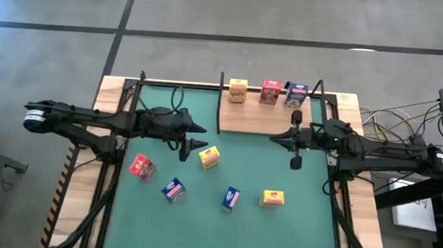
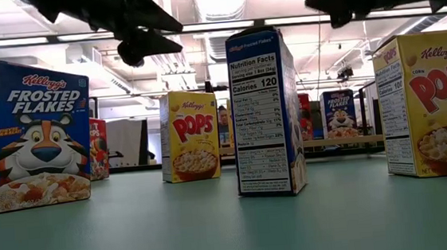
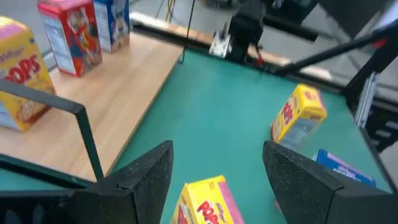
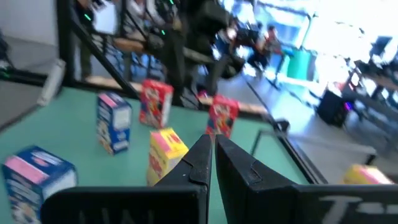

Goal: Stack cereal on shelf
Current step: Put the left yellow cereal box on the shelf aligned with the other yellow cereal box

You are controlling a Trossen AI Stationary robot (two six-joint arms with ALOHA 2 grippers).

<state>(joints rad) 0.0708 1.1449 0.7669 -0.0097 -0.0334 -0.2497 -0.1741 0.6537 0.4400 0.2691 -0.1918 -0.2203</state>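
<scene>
Your left hand point(image 1: 197, 146) hangs with fingers apart just left of the tilted yellow box point(image 1: 209, 158), which sits mid-tabletop, its long axis slanting near-to-far; this arm is the nearer 1; the shelf point(image 1: 253, 119) lies far and right, already bearing 3 boxes along its far edge, its near half bare; its black post point(image 3: 87, 134) stands in your path; your right hand point(image 1: 296, 160), pinched together, hovers by the shelf's right near corner.
</scene>
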